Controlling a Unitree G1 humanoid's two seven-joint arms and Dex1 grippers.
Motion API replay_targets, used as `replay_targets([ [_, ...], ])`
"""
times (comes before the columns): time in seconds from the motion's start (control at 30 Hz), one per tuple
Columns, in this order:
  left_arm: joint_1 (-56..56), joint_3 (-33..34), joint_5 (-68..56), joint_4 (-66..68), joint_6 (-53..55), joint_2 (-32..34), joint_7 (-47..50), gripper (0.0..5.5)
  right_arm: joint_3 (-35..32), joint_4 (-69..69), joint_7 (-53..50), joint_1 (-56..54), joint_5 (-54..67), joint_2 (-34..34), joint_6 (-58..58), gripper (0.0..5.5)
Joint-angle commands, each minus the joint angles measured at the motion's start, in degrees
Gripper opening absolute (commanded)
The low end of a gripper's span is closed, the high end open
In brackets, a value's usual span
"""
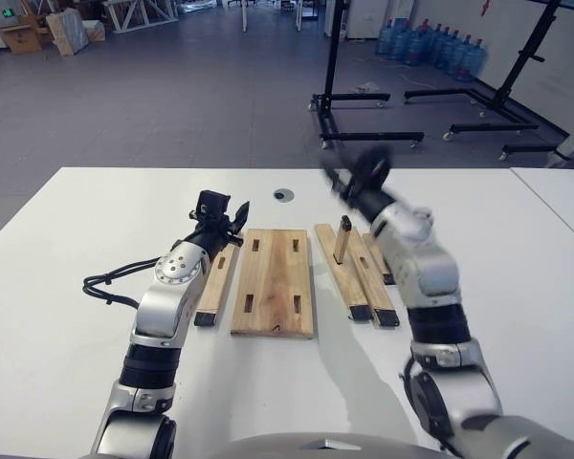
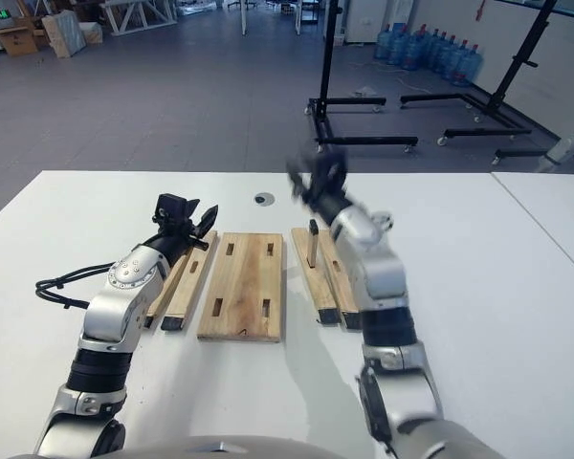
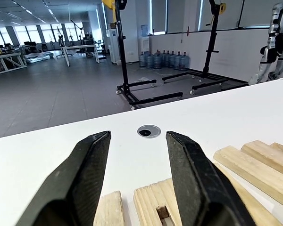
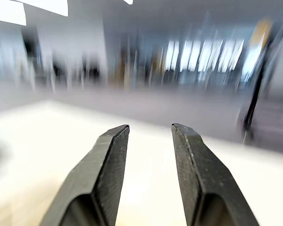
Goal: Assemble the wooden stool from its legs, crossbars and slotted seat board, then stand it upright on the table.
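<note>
The left end effector [image 3: 137,137], open & empty, hangs over far end of leg bars [image 1: 215,287], slotted seat board [image 1: 273,282] just beside it; right end effector [image 1: 352,174], also open, is up near other bars [image 1: 364,277]; wood prob. light, stiff: grip narrow sides mid-length.

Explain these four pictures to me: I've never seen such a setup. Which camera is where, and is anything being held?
This is a humanoid robot with two arms, each ending in a two-fingered gripper. The two wide pictures come from cameras in its head, looking down over the arms at a white table. The other two come from wrist cameras, one on each arm. On the table lie a slotted board in the middle, the left bars beside it, and the right bars on its other side, with a short block standing upright among them. The left gripper hovers open over the far end of the left bars; the right gripper is raised, open. Neither holds anything.
</note>
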Motion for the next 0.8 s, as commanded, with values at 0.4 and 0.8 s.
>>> replay_targets([
  [0.4,2.4,0.0,0.1,-2.5,2.2,-1.1,0.9,2.12,-17.0,-17.3,-11.1,-0.4,15.9,6.1,4.0,1.64],
  [0.8,5.0,2.8,0.5,-5.3,3.5,0.6,2.3,2.12,-5.8,-32.5,-10.8,35.4,10.1,-0.3,11.6,1.64],
])
